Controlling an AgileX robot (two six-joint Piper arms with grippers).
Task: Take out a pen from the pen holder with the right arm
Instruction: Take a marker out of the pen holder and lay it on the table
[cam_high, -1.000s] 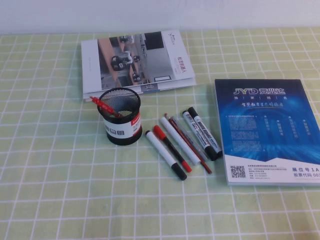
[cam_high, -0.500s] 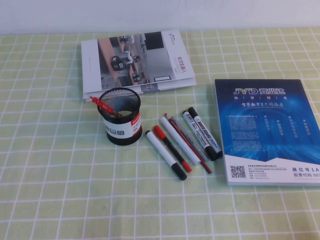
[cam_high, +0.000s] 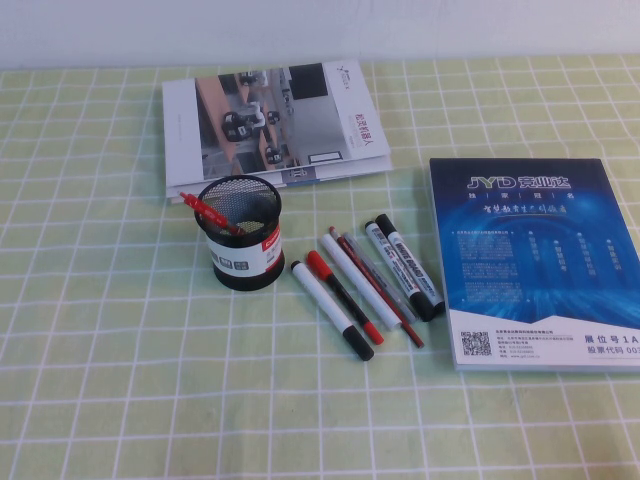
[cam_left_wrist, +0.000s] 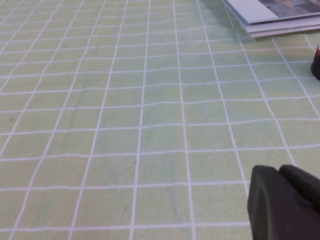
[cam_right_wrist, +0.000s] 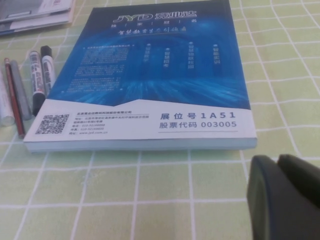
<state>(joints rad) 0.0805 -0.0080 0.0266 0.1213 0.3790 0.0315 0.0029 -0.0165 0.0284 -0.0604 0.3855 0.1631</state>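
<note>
Green-checked cloth (cam_high: 100, 350) covers the bench (cam_high: 500, 430), where the mesh pen holder (cam_high: 240, 240) stands near the middle, a red pen (cam_high: 208, 213) leaning over its rim toward the left edge. Loose pens (cam_high: 365, 285) lie beside it. Your right gripper (cam_right_wrist: 279, 167) hangs beside the blue booklet (cam_right_wrist: 150, 65), toward the bench's near edge, fingers pressed together on nothing. Your left gripper (cam_left_wrist: 281, 175) hangs over bare cloth; whether it is parted you cannot tell.

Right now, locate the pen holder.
High view: pen holder stands left of centre, brochures behind, markers to its right. Left gripper and right gripper show only in wrist views.
</note>
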